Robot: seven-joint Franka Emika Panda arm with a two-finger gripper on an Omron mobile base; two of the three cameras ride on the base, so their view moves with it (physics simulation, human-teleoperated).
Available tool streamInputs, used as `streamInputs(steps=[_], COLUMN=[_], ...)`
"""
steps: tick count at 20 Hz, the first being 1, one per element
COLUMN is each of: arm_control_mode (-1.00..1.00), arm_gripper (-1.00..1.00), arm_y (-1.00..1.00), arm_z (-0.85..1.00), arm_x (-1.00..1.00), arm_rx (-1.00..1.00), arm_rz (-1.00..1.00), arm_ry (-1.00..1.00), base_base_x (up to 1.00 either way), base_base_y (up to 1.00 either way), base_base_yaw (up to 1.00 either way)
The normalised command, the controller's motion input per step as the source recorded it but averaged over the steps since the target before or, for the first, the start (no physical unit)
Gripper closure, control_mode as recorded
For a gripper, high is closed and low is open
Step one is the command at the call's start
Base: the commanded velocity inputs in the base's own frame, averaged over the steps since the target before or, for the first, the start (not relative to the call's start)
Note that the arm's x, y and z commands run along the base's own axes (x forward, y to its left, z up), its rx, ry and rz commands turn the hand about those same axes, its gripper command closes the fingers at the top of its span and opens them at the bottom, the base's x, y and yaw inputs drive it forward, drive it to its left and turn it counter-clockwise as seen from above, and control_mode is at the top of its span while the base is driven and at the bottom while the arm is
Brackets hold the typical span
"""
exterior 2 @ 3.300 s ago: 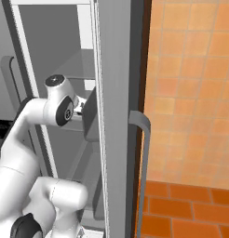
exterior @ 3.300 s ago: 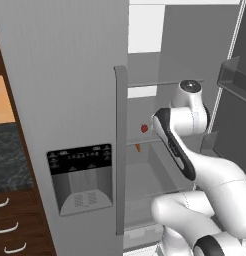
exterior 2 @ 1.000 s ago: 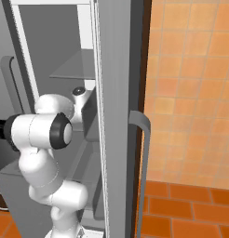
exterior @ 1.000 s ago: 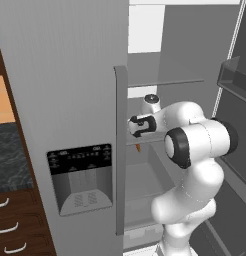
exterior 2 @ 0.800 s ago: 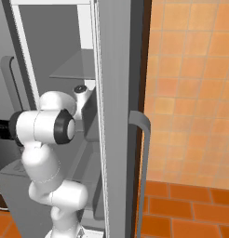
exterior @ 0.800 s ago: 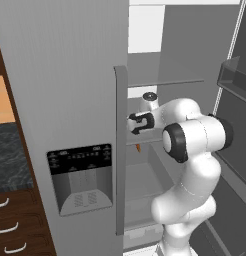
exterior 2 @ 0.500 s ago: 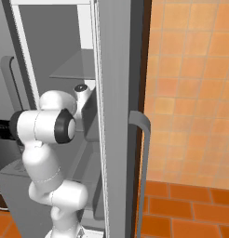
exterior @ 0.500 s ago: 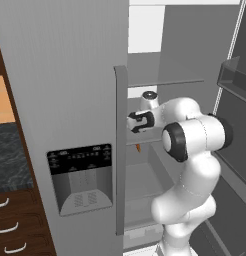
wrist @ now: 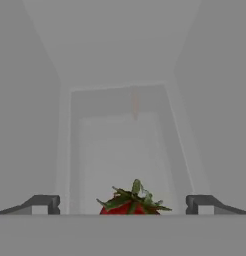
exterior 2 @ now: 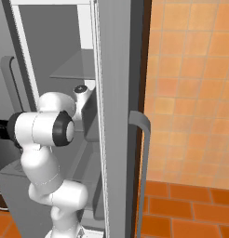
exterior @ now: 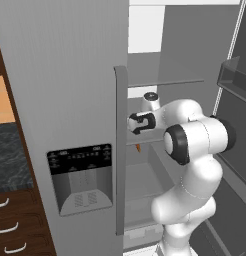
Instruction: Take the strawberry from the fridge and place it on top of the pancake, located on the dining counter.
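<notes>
Since the earliest frame the arm has swung its elbow out toward the near side and turned the hand left into the fridge (exterior: 85,75); over the last second it has barely shifted.

The strawberry (wrist: 131,204) sits in the hand view dead centre between the two fingertips, green leaves up, its red body cut off by the bottom edge. It lies on a pale shelf inside the open right-hand compartment. The gripper (wrist: 123,204) has its fingers wide apart, one (wrist: 41,204) to each side of the berry, touching nothing.

The step in hand looks like the final approach before the grasp. To do it well, the hand should probably ease a little further so the pads reach the berry's widest part, stay centred, then close gently; the fruit is small and round and could squirt out or roll if pinched near its tip.

From the left base view the gripper (exterior: 136,123) points left just right of the door's long handle (exterior: 120,150), and itself hides the berry. A small orange item (exterior: 139,147) hangs just below the hand. In the right base view the open door (exterior 2: 114,116) covers the hand. A faint orange streak (wrist: 134,104) far down the hand view is too blurred to name.
</notes>
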Motion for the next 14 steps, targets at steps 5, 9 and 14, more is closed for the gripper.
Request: streamInputs(steps=[5,9,14], arm_control_mode=[-1.00,-1.00,-1.00], arm_gripper=[-1.00,1.00,1.00], arm_y=[0.00,0.00,0.00], arm_z=[-0.23,-0.29,-0.15], arm_x=[-0.25,-0.01,0.00], arm_rx=[0.00,0.00,0.00], arm_rz=[0.00,0.00,0.00], arm_ry=[0.00,0.00,0.00], base_base_x=[0.00,0.00,0.00], base_base_y=[0.00,0.00,0.00], base_base_yaw=[0.00,0.00,0.00])
